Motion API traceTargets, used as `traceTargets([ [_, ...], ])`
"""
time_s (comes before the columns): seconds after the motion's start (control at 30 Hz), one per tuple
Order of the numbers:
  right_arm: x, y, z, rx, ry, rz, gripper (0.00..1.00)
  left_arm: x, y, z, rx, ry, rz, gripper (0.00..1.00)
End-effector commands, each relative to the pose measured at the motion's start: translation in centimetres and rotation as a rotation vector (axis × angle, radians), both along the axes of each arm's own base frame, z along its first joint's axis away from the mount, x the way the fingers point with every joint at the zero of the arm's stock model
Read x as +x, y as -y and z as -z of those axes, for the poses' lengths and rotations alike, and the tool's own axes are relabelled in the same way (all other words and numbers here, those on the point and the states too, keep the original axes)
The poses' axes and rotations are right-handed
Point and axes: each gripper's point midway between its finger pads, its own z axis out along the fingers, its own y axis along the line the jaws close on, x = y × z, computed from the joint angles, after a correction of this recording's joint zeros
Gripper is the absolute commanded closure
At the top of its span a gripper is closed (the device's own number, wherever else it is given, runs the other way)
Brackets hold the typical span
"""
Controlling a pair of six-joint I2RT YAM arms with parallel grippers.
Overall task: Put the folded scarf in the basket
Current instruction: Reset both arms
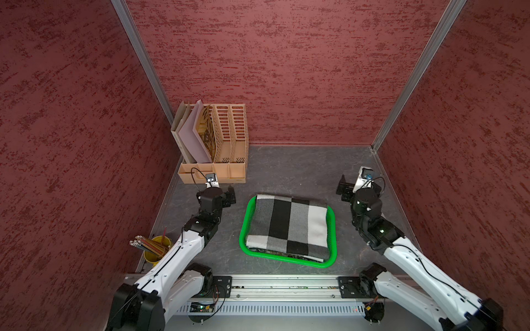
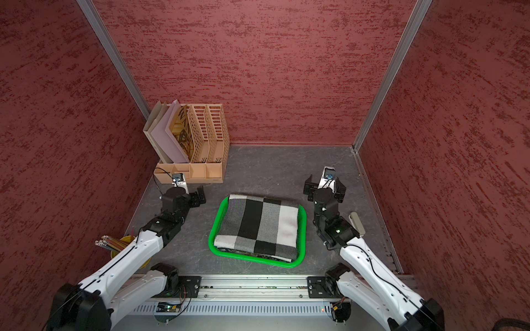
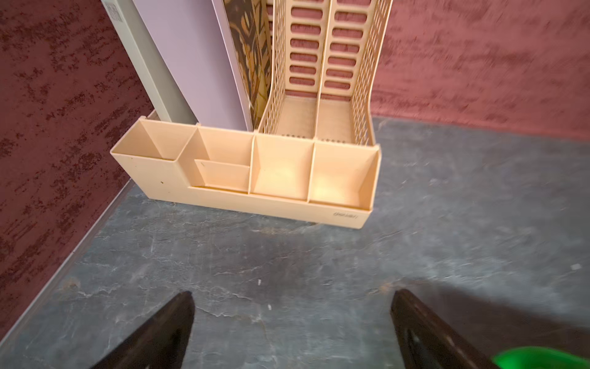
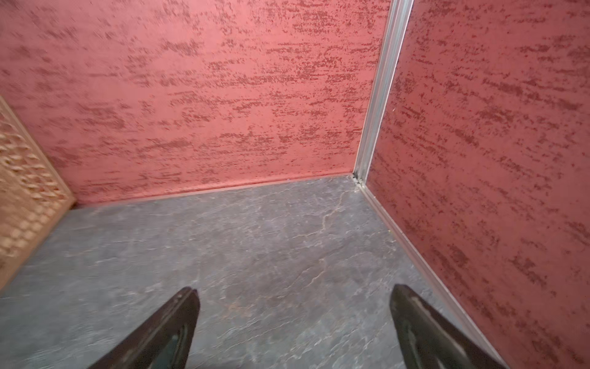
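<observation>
Red textured walls close me in on three sides, and the grey slate tabletop lies below them. My left arm and my right arm reach forward from the near rail, one on each side of the middle.

The beige slotted file organiser stands in the far left corner. It holds a lilac folder and some patterned sheets in its leftmost slots. My left wrist view faces its low front compartments.

The bright green basket sits in the middle of the tabletop in both top views. The folded scarf, checked in black, grey and white, lies flat inside it and fills it. Its far edge hides the far rim.

A yellow pencil cup stands near the left wall, partly behind my left arm.

My left jaws stand wide apart and hold nothing. They hang over bare tabletop between the organiser and the basket, with a green corner of the basket just in sight. My right jaws are also wide and hold nothing, off the basket's far right corner and facing the back right corner.
</observation>
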Motion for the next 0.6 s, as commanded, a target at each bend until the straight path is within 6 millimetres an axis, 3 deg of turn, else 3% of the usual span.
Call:
traceTargets([
  [0.0, 1.3, 0.0, -0.8, -0.088, 0.188, -0.024, 0.02, 3.0, -0.8, -3.4, 0.108, 0.206, 0.006, 0.0],
  [0.07, 1.3, 1.0, 1.6, -0.087, 0.237, 0.014, 0.02, 4.0, -1.4, -1.6, 0.112, 0.186, -0.014, 0.0],
  [0.17, 2.2, 2.0, 5.7, -0.097, 0.17, 0.046, 0.02, 4.4, -2.6, 0.6, 0.084, 0.21, -0.05, 0.0],
  [0.33, 3.3, 2.6, 9.6, -0.077, 0.088, 0.046, 0.02, 5.7, -3.0, 1.5, 0.076, 0.235, -0.032, 0.0],
  [0.5, 4.6, 3.5, 9.8, -0.098, 0.12, 0.033, 0.02, 5.4, -3.6, 2.1, 0.02, 0.252, -0.024, 0.0],
  [0.57, 4.8, 4.4, 11.3, -0.067, 0.121, 0.045, 0.02, 4.7, -3.7, 2.3, -0.007, 0.283, -0.006, 0.0],
])
